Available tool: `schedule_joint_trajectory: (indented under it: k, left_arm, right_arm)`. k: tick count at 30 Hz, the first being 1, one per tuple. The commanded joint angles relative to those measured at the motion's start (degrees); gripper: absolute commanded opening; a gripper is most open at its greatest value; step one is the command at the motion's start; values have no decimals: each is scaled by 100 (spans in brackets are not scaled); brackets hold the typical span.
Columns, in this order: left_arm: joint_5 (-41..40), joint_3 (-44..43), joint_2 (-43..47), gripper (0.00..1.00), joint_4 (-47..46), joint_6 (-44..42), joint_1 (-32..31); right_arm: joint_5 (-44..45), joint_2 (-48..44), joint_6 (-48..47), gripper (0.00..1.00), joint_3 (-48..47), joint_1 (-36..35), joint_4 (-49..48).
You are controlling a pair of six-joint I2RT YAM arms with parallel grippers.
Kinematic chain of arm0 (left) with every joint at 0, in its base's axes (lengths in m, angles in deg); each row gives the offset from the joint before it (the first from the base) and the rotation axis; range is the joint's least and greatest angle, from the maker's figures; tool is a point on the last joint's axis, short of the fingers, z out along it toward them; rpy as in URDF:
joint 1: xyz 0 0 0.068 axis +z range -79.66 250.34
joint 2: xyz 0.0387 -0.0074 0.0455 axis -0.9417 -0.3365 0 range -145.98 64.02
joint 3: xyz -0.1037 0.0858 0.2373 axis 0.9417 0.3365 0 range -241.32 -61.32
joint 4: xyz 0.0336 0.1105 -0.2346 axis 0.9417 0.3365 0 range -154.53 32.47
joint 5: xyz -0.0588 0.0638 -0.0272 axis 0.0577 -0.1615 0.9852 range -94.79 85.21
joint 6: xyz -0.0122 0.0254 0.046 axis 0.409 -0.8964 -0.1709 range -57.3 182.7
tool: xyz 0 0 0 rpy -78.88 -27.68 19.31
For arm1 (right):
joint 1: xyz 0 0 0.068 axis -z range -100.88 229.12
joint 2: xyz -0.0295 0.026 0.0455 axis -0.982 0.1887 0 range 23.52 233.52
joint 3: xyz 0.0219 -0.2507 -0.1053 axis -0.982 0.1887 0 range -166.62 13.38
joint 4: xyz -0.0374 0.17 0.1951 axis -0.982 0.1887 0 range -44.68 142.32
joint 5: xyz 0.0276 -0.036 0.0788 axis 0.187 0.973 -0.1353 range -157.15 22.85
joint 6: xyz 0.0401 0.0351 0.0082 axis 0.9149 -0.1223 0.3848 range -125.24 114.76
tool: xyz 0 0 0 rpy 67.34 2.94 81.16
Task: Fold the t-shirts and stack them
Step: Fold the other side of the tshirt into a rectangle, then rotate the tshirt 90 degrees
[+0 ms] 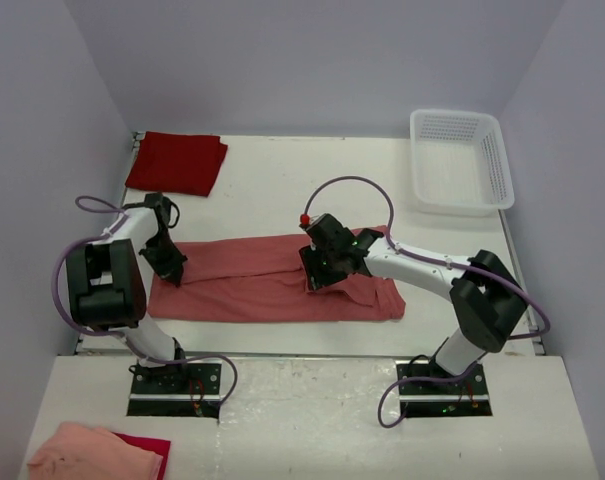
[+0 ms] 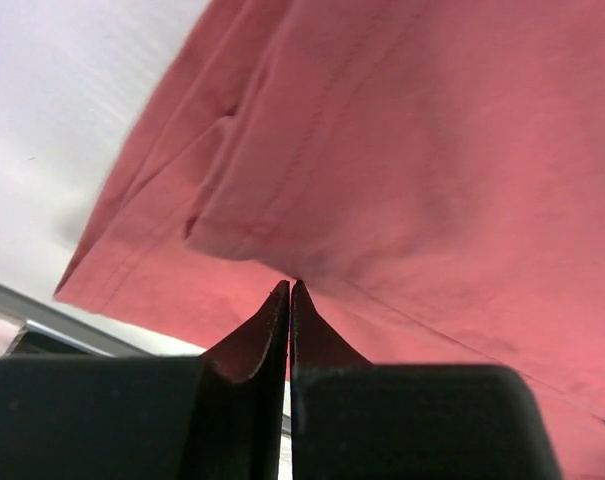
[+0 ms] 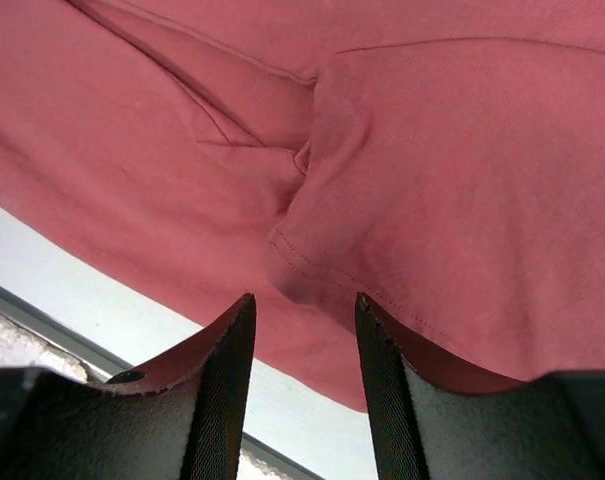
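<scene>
Closest to me, at the left corner in front of the arm bases, a peach-pink cloth (image 1: 87, 450) lies bunched up, with a sliver of darker red cloth (image 1: 150, 445) showing beside it.

Past the bases, the salmon t-shirt (image 1: 252, 285) lies on the table (image 1: 282, 190), folded into a long band that runs left to right along the near edge. Both arms are down on it.

The left claw (image 1: 170, 268) is at the band's left end. Through the left wrist camera I see the left claw (image 2: 290, 290) with its fingers pressed together and its tips right at a hemmed fold edge of the salmon t-shirt (image 2: 432, 150). I cannot tell whether any cloth is caught between them.

The right claw (image 1: 319, 275) is right of the band's middle. On the right wrist camera the right claw (image 3: 304, 305) is spread, and a rounded, stitched corner of the salmon t-shirt (image 3: 462, 150) bulges just beyond the gap.

Farther back, at the far left corner, the crimson t-shirt (image 1: 177, 162) lies folded into a neat rectangle, well apart from the salmon one. At the far right corner sits a white mesh basket (image 1: 460, 160).
</scene>
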Motion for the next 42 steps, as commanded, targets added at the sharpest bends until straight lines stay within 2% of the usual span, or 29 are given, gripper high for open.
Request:
schedule_joint_trajectory:
  k: [1, 6, 10, 15, 19, 20, 22, 25, 30, 36, 42]
  left_arm:
    - [-280, -77, 69, 0, 296, 181, 89]
    - [-806, -437, 1000, 0, 217, 164, 71]
    - [-615, -605, 1291, 0, -98, -239, -60]
    - [-35, -360, 1248, 0, -916, -636, -649]
    - [230, -70, 766, 0, -1540, -864, -1009]
    - [160, -61, 651, 0, -1532, -891, -1010]
    - [20, -113, 370, 0, -1419, -909, -1010]
    - [-244, -166, 263, 0, -1313, -1040, -1019]
    - [-1044, -157, 438, 0, -1138, -1076, -1036]
    - [-1141, -174, 456, 0, -988, -795, -1054]
    - [-1677, -421, -35, 0, -461, -320, -1080]
  right_arm:
    - [79, -259, -49, 46, 87, 17, -228]
    - [105, -294, -14, 46, 157, 43, -219]
    - [97, -286, 12, 46, 44, 96, -149]
    - [315, -180, 82, 48, -343, 386, 237]
    - [413, -23, 118, 53, -694, 877, 510]
    - [413, 82, 100, 43, -843, 983, 580]
    - [308, 188, 170, 0, -967, 1316, 668]
    - [88, 373, 223, 0, -1037, 1694, 712]
    - [-61, 1093, 100, 0, -1398, 1766, 1257]
    - [-123, 1393, 92, 0, -1240, 1766, 1416]
    - [-149, 1648, -40, 0, -1319, 1757, 1644]
